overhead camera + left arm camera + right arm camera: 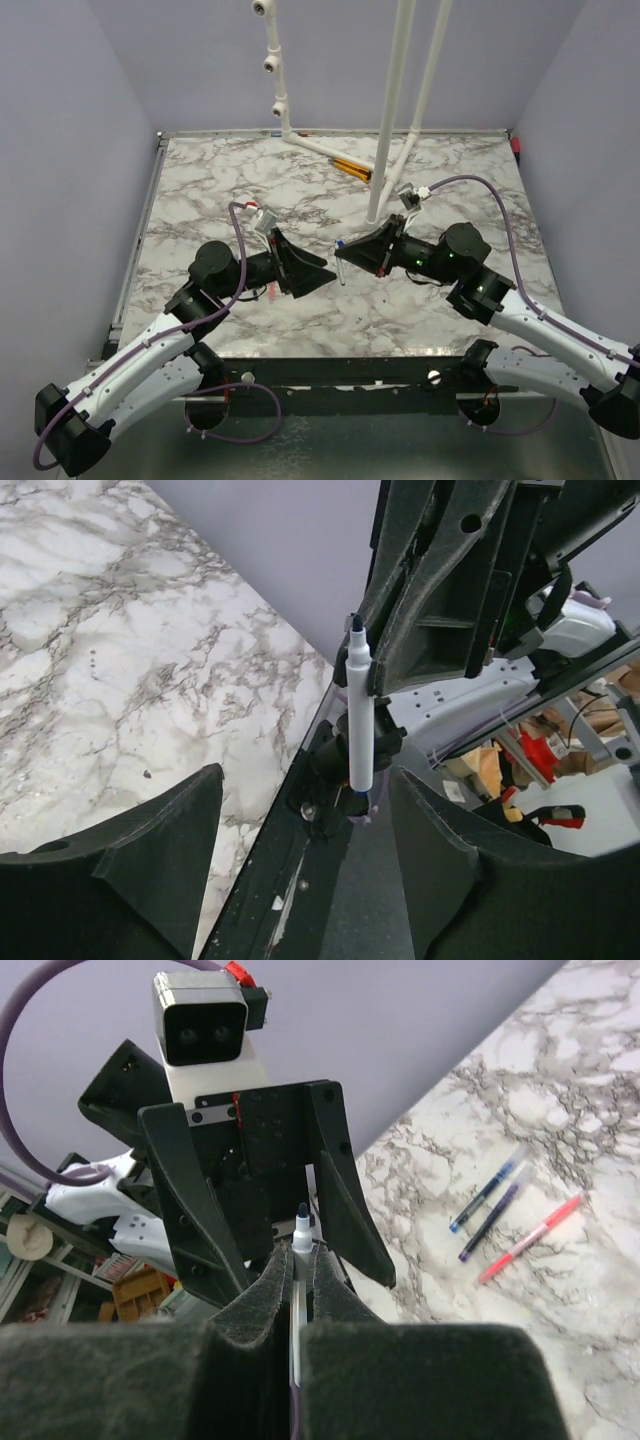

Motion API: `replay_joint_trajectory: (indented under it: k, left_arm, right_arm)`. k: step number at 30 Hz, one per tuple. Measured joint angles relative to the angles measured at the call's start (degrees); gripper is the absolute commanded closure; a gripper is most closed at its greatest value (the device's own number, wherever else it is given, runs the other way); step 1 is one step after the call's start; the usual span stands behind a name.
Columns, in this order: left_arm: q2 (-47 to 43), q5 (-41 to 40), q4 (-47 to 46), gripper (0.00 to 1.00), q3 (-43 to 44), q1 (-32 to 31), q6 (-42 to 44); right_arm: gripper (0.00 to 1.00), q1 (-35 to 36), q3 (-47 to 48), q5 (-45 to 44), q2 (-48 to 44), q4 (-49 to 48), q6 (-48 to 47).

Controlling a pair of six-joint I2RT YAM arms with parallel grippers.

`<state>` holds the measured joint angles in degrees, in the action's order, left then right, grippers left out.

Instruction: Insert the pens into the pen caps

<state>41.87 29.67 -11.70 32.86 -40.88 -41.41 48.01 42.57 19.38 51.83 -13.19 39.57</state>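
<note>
Pen with a white barrel and dark tip hangs over the middle of the white marble table, pinched between the closed fingers of the right claw. At its 9 o'clock in the top view, the left claw gapes wide, holding nothing. At 3 o'clock in the right wrist view, a blue pen, a dark purple pen and a pink-red pen lie side by side on the marble.

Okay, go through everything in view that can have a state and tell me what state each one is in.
left gripper: open, empty.
right gripper: shut on the white pen.
white pen: held, tip bare, no cap on.
blue pen: lying flat on the table.
dark pen: lying flat beside the blue pen.
pink-red pen: lying flat on the table.
</note>
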Motion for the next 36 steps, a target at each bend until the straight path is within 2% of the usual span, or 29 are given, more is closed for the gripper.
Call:
replay_joint_trajectory:
  k: [12,22,30,36]
  left_arm:
    - [-1.20,1.22,-5.95,0.41,-0.87,0.00,-4.24]
    - [-2.58,1.44,-8.48,0.64,-1.18,0.00,-5.77]
    - [-3.21,1.88,-9.03,0.74,-1.84,0.00,-6.19]
    - [-3.39,1.90,-9.25,0.74,-1.88,0.00,-6.25]
  right_arm:
    - [1.00,5.68,2.25,-4.81,5.92,-7.91,0.35]
    - [1.00,10.05,3.02,-9.55,8.92,-12.70,0.04]
    - [1.00,11.06,3.02,-12.37,8.90,-15.74,-0.20]
    - [1.00,11.67,3.02,-12.96,8.92,-15.96,-0.59]
